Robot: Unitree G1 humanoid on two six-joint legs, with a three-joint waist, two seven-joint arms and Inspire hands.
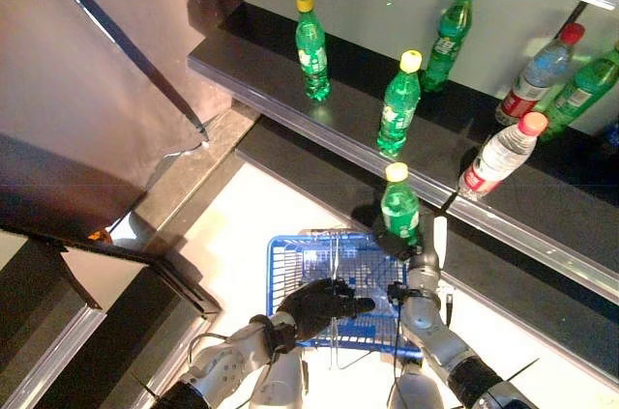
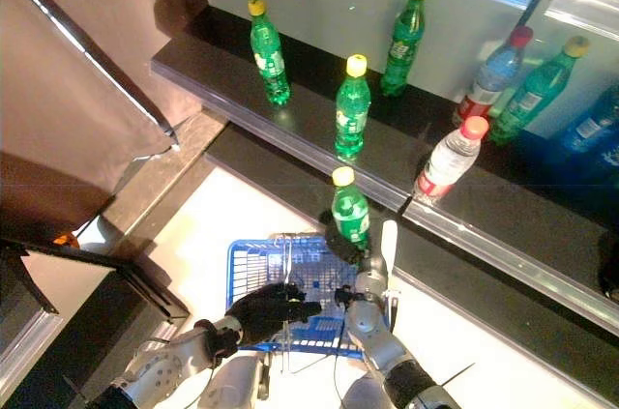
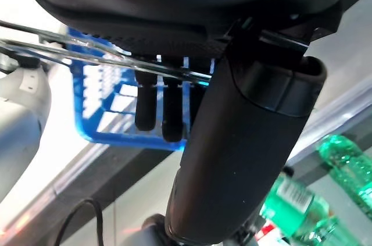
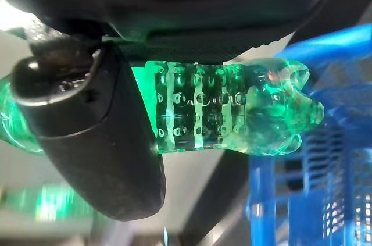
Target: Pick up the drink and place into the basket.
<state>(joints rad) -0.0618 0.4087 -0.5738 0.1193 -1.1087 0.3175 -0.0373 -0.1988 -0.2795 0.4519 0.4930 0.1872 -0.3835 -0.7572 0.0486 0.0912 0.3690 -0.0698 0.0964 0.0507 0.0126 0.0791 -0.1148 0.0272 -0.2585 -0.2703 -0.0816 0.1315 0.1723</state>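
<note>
A green drink bottle (image 1: 399, 204) with a yellow cap stands upright in my right hand (image 1: 385, 239), whose fingers and thumb (image 4: 99, 141) are curled round its lower body (image 4: 232, 109). It hangs just past the far right corner of the blue wire basket (image 1: 286, 264), in front of the lower dark ledge. My left hand (image 1: 319, 305) is shut on the basket's thin metal handle (image 3: 87, 54), with its fingers (image 3: 154, 103) hooked over the wire, and holds the basket (image 3: 99, 100) up in front of me.
Three more green bottles (image 1: 311, 46) (image 1: 399, 102) (image 1: 450, 32) stand on the dark shelf (image 1: 280, 90). To the right are two red-capped clear bottles (image 1: 498, 158) (image 1: 542, 71) and another green bottle (image 1: 580, 90). A brown cloth (image 1: 97, 71) hangs at left.
</note>
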